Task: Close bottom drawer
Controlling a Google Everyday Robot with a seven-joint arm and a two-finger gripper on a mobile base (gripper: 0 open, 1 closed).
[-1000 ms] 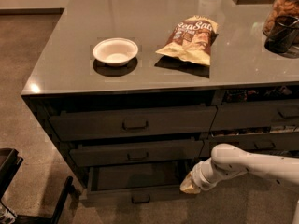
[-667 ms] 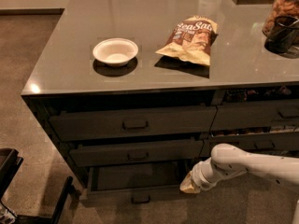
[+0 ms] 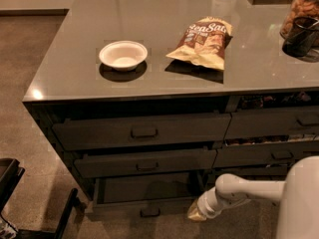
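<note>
The bottom drawer (image 3: 144, 209) is the lowest of the wide dark-grey stack under the counter. It stands pulled out, its inside showing, with a small dark pull (image 3: 149, 213) at the centre of its low front. My white arm reaches in from the right. The gripper (image 3: 196, 213) is at the drawer's right front corner, close to or touching the front edge.
On the grey countertop (image 3: 75, 68) stand a white bowl (image 3: 123, 55) and a chip bag (image 3: 202, 41). A jar (image 3: 301, 9) and dark cup (image 3: 299, 34) sit at the right. More drawers (image 3: 269, 123) adjoin on the right. A black object (image 3: 10, 183) stands on the floor at the left.
</note>
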